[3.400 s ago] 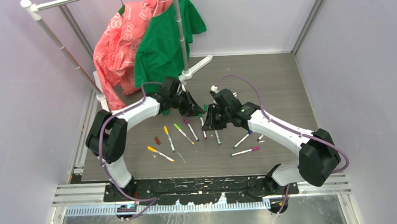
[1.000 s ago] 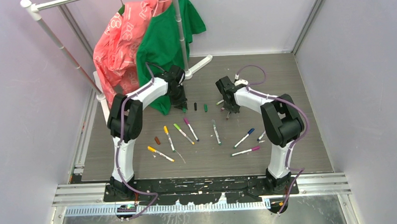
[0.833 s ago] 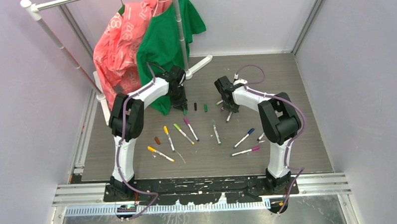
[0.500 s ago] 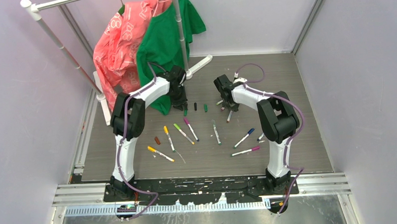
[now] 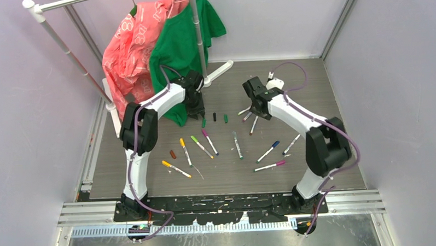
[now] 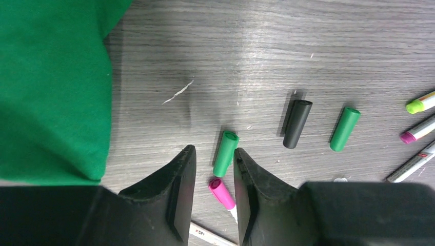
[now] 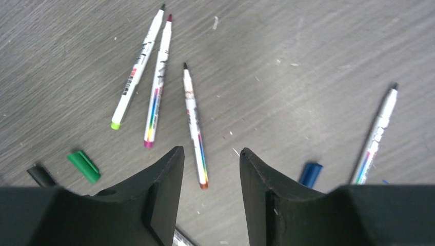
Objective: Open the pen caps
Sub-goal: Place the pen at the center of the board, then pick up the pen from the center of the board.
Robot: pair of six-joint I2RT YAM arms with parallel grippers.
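Observation:
My left gripper (image 6: 213,149) hangs low over the table with its jaws a little apart. A green pen cap (image 6: 225,154) lies loose on the wood between its fingertips, and a pen with a magenta cap (image 6: 221,193) lies just in front. A black cap (image 6: 296,123) and another green cap (image 6: 344,128) lie to the right. My right gripper (image 7: 210,150) is open and holds nothing. It is above three uncapped pens (image 7: 194,125) lying side by side. In the top view both grippers, left (image 5: 196,114) and right (image 5: 257,112), are at mid-table, and several capped pens (image 5: 201,146) lie nearer the arms.
A green shirt (image 5: 180,53) and a pink one (image 5: 128,55) hang from a white rack (image 5: 200,41) at the back left, the green hem right beside my left gripper. A brown cap (image 5: 173,154) lies loose. Pale lavender walls close in all sides.
My right gripper has opened, left a pen on the table beside two others, and lifted back to the right. My left gripper's jaws have parted slightly and the green cap now lies loose.

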